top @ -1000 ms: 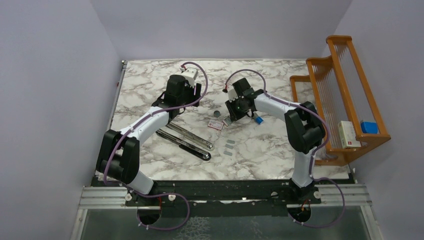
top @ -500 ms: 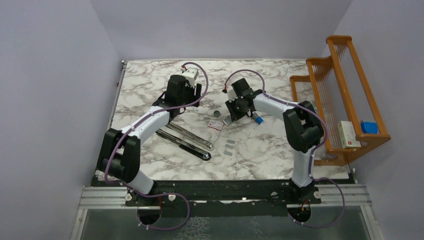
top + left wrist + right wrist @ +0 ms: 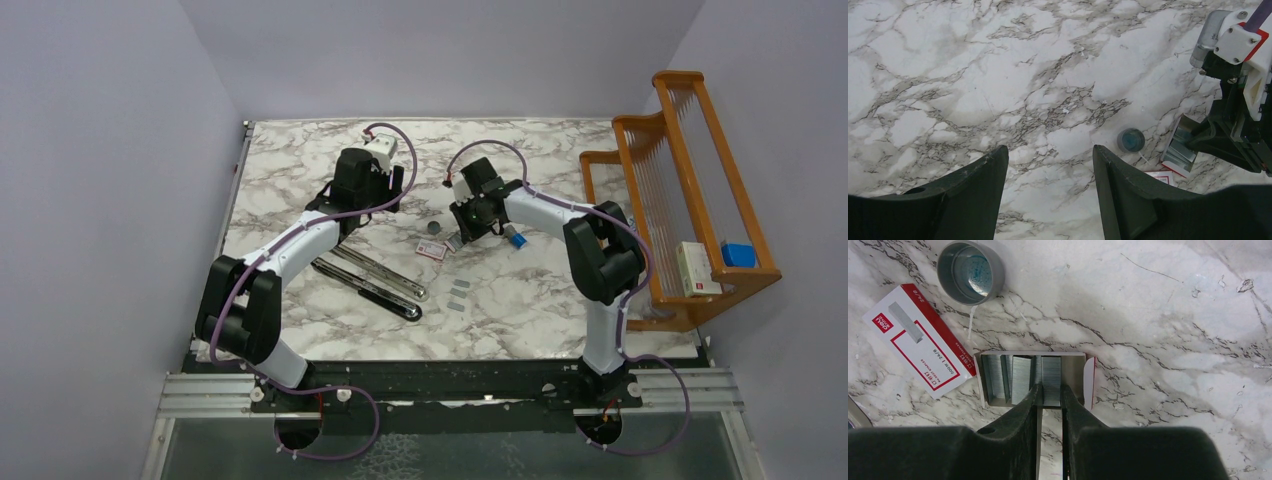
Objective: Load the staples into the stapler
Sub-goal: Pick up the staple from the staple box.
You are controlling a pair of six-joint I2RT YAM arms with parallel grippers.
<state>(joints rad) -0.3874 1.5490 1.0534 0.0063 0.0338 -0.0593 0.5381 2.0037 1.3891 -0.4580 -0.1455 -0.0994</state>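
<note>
R gripper [image 3: 1050, 389]: fingers close-set either side of one strip of staples [image 3: 1051, 377] in open tray [image 3: 1075, 380]; can't tell if clamped.
L gripper [image 3: 1048, 187]: spread wide, nothing btwn, above marble table [image 3: 973, 75].
staples: mostly in tray, beside red-and-white box [image 3: 918, 340] (a few loose strips [image 3: 459, 293] lie nearer the arm bases).
stapler [image 3: 372, 277]: lying opened on table, well apart from tray.

Silvery staples [image 3: 1023, 377] in open tray [image 3: 1075, 375] — stapler [image 3: 372, 280] splayed open, well apart.
</note>
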